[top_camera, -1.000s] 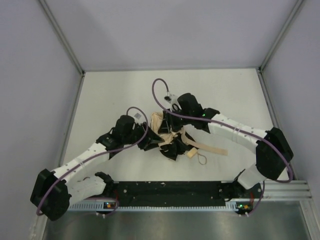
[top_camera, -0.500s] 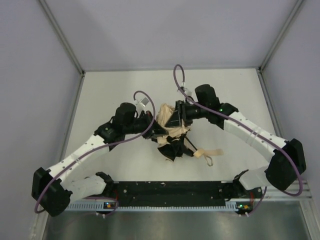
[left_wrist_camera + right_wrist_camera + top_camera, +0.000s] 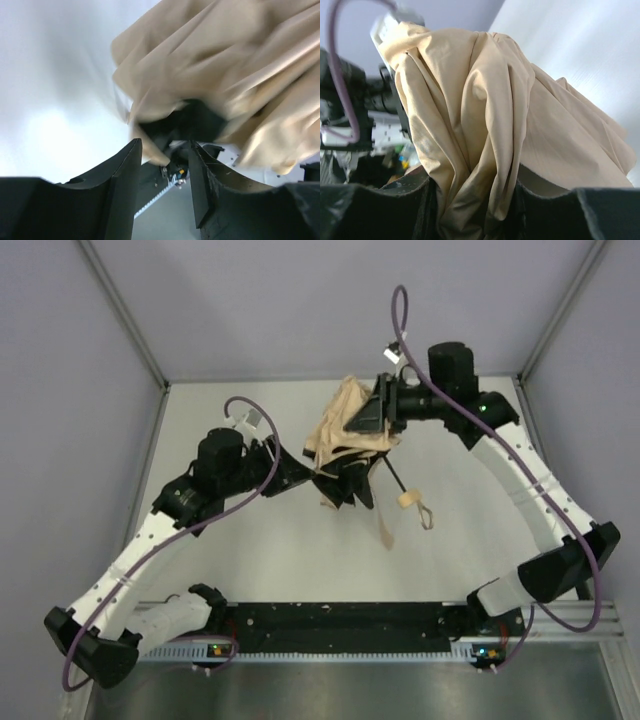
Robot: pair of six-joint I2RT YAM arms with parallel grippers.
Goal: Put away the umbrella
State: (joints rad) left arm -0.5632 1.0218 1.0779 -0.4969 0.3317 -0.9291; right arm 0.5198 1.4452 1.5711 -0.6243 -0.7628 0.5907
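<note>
Top external view: over the last second the right pincer (image 3: 372, 418) has hauled the umbrella (image 3: 340, 430) from the middle of the table (image 3: 250, 560) up toward its far edge. It pinches a bunch of loose canopy. The left pincer (image 3: 300, 472) has let go and stands spread, with fabric just past its tips. Judgement: the folds are still loose, so gathering remains. The left wrist view is blurred. A loose closure band hangs below the canopy, and I cannot tell whether the handle (image 3: 407, 500) touches the table.

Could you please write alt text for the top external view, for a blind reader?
Seen from above, the right gripper clamps the bunched canopy of a beige fabric umbrella over a white table, its thin black shaft and small tan handle pointing toward the arm bases. The left gripper, jaws open, is beside the canopy's left edge.
</note>
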